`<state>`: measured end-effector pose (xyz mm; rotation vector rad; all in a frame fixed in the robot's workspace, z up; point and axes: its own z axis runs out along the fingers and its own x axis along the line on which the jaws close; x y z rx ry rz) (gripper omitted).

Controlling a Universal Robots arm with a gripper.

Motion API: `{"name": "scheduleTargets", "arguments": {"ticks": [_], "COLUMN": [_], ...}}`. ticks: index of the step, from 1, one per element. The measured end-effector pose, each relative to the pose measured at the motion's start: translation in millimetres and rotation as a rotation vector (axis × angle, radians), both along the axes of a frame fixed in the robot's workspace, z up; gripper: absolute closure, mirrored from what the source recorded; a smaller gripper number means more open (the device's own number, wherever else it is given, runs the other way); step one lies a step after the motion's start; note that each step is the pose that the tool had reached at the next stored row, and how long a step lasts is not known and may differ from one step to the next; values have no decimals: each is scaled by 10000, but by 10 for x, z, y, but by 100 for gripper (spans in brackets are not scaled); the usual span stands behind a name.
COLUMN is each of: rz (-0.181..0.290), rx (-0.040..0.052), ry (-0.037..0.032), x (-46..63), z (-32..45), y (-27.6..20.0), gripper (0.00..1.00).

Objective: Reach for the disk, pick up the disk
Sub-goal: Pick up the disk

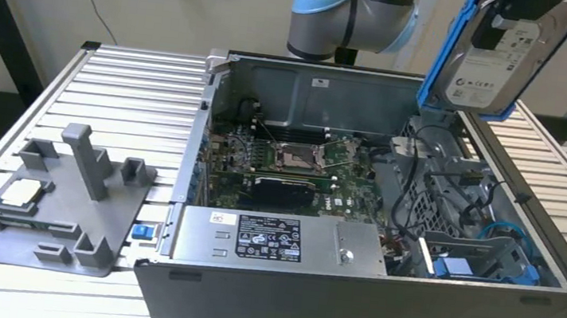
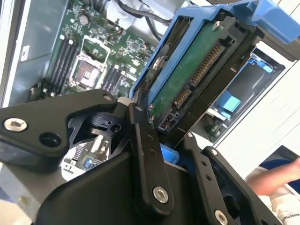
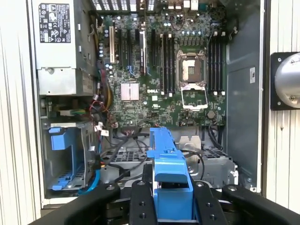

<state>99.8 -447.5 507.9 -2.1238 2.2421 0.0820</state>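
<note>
Holding disk (image 1: 493, 58) clear above open case (image 1: 352, 311), jaws closed on its blue bracket (image 3: 169, 176); motherboard (image 3: 164, 75) below.

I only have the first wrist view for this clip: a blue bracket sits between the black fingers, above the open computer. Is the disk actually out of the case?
Observer: Yes. In the exterior view the disk is held up, tilted, above the far corner of the computer case, with its white label facing the camera.
Operator: Are the fingers really on it?
Observer: In the second wrist view the fingers press the blue bracket from both sides. The gripper is shut on the disk, whose green circuit board and connector are exposed.
Operator: Anything beside the case?
Observer: A grey fixture lies on the table at the exterior view's left, with a small square chip on it.
</note>
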Motion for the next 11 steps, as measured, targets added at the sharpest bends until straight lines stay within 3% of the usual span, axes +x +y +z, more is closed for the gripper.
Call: {"name": "scheduleTargets", "arguments": {"ticks": [11], "rz": [-8], "rx": [-26], "ry": [1], "x": [0], "z": [-38], "y": [-421], "gripper": [100]}}
